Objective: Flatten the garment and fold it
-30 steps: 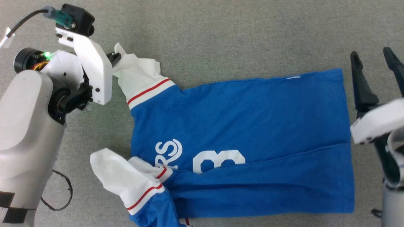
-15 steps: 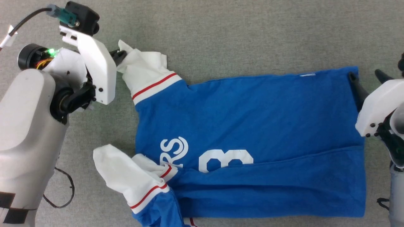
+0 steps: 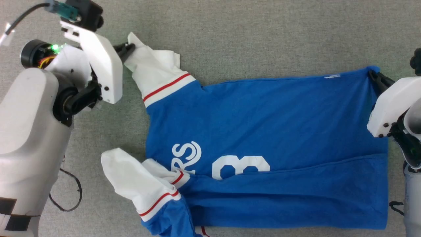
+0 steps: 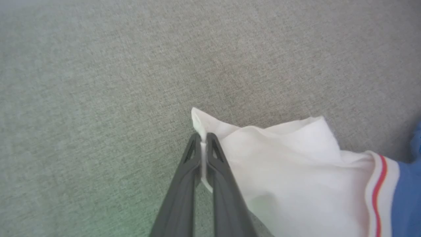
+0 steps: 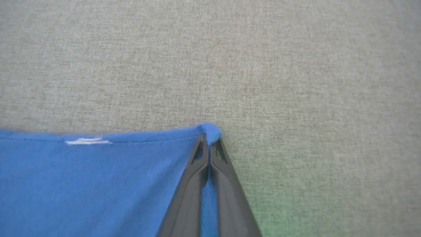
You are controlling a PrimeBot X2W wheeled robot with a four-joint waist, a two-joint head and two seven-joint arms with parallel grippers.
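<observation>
The garment, a royal-blue shirt with white sleeves and red trim, lies spread sideways on the grey surface, its near edge folded over the white number. My left gripper is shut on the tip of the far white sleeve; in the left wrist view that gripper pinches the sleeve's corner. My right gripper is shut on the far hem corner of the garment; in the right wrist view this gripper clamps the blue corner. The near sleeve lies crumpled.
Grey fabric-covered surface lies all around the shirt. A black cable loops beside my left forearm at the lower left.
My right gripper has come down and shut on the shirt's far hem corner. The head camera shifted, and the left gripper still holds the sleeve tip.
</observation>
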